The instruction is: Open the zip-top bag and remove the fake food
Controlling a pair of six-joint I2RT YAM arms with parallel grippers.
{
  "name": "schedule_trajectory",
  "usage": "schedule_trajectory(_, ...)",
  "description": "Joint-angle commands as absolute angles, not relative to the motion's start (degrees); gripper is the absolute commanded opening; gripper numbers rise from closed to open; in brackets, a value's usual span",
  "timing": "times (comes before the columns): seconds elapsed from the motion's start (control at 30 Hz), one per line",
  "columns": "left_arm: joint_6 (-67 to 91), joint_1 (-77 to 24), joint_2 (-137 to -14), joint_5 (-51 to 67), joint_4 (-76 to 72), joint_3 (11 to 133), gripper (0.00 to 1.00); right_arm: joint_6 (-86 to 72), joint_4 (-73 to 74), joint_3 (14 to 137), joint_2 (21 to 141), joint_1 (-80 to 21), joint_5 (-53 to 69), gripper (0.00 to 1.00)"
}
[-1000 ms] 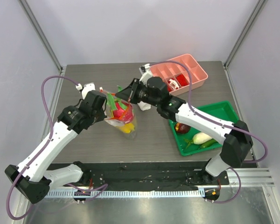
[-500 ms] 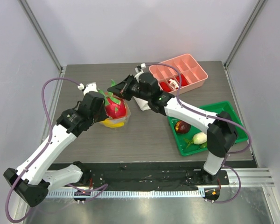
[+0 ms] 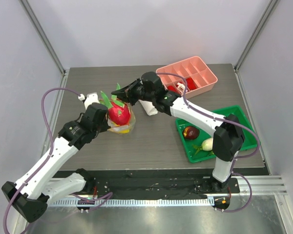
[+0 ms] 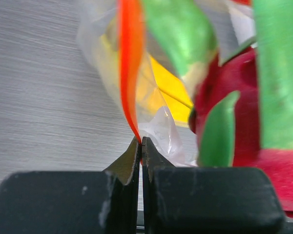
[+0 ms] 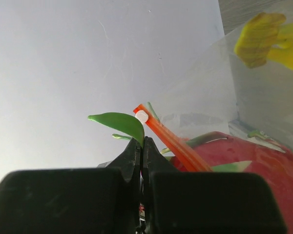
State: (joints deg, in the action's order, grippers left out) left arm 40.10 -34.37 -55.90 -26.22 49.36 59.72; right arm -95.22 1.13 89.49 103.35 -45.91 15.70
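The zip-top bag (image 3: 127, 127) is held open above the table, with the pink-red dragon fruit (image 3: 120, 113) standing in its mouth and a yellow banana (image 3: 118, 129) inside. My left gripper (image 3: 106, 122) is shut on the bag's orange-red zip strip (image 4: 129, 73) at the bag's left side; the left wrist view shows the jaws (image 4: 140, 142) pinching it. My right gripper (image 3: 123, 92) is shut on a green leaf (image 5: 119, 123) of the dragon fruit (image 5: 254, 156), above and behind the fruit. The zip strip (image 5: 171, 139) runs beside the right jaws (image 5: 142, 141).
A green tray (image 3: 244, 121) at the right holds a dark red fruit (image 3: 190, 132), a white oblong vegetable (image 3: 208, 144) and a green pepper (image 3: 198, 151). A pink divided tray (image 3: 205, 73) stands at the back right. A rolled white towel (image 3: 149, 107) lies under the right arm.
The right gripper has moved slightly left with the bag, and the bag is still held above the table. The dragon fruit now stands further out of the bag's mouth.
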Motion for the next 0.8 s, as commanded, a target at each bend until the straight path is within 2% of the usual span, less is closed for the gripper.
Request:
schedule_trajectory(0.0,40.69,-34.10,-51.77,-31.02,46.59,57.92,0.00,-95.90,2.72,92.91,98.09,-45.88,18.02,0.01)
schedule_trajectory(0.2,40.43,-33.93,-50.18,-31.29,47.02,57.39,0.00,-90.80,5.01,91.84,94.84,-44.74,19.76,0.01)
schedule_trajectory(0.4,39.03,-33.40,-50.71,-31.47,46.23,57.65,0.00,-83.05,14.15,91.33,90.36,-43.34,19.51,0.01)
schedule_trajectory(0.63,39.29,-33.22,-52.37,-26.37,42.98,61.68,0.00,-86.04,-5.58,87.63,92.11,-42.80,27.06,0.01)
schedule_trajectory(0.77,40.51,-33.05,-55.54,-22.77,43.24,65.91,0.00,-86.57,-10.54,88.68,95.87,-42.98,34.51,0.01)
